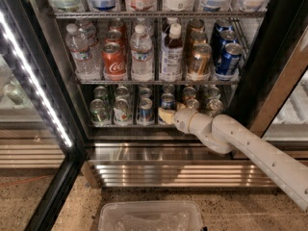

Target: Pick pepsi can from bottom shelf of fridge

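The fridge (269, 57) stands open, with its bottom shelf (130, 125) holding lanes of small cans. Two small blue pepsi cans are in the middle lanes, one at the front (146, 109) and one (167, 101) just right of it, set a little further back. My gripper (164, 114) reaches in from the right at the shelf's front edge, holding the right blue can slightly raised. It partly covers that can's lower half. Green-silver cans (99, 112) stand to the left and copper-brown cans (212, 106) to the right.
The shelf above holds water bottles (141, 57), a red Coca-Cola can (114, 60) and taller blue cans (228, 59). The glass door with its bright LED strip (33, 81) stands open at left. A steel base grille (173, 174) and a clear plastic bin (151, 216) lie below.
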Available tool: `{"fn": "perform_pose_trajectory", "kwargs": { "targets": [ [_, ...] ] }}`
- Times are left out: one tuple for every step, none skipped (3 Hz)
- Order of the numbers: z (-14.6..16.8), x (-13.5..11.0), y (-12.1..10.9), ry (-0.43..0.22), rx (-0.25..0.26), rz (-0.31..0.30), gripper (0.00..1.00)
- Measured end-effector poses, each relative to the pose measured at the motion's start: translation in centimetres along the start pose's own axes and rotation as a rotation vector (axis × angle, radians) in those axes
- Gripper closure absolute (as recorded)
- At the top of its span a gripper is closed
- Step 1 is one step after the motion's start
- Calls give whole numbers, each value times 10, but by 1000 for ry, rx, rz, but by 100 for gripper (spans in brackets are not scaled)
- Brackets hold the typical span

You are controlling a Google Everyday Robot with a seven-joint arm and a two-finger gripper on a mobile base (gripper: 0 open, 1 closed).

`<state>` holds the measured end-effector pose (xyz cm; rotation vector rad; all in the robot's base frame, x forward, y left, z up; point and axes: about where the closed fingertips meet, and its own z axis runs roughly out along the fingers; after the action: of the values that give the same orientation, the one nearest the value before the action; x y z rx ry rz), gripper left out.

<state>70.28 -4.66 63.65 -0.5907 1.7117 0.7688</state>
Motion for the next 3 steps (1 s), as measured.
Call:
{"fn": "perform_pose_trajectory", "kwargs": {
  "targets": [
    [-12,-15,-11,-19,13,17,100],
    [-12,-13,-12,-20,13,18,100],
    [-35,-38,-27,-69,-12,56,100]
  ]
}}
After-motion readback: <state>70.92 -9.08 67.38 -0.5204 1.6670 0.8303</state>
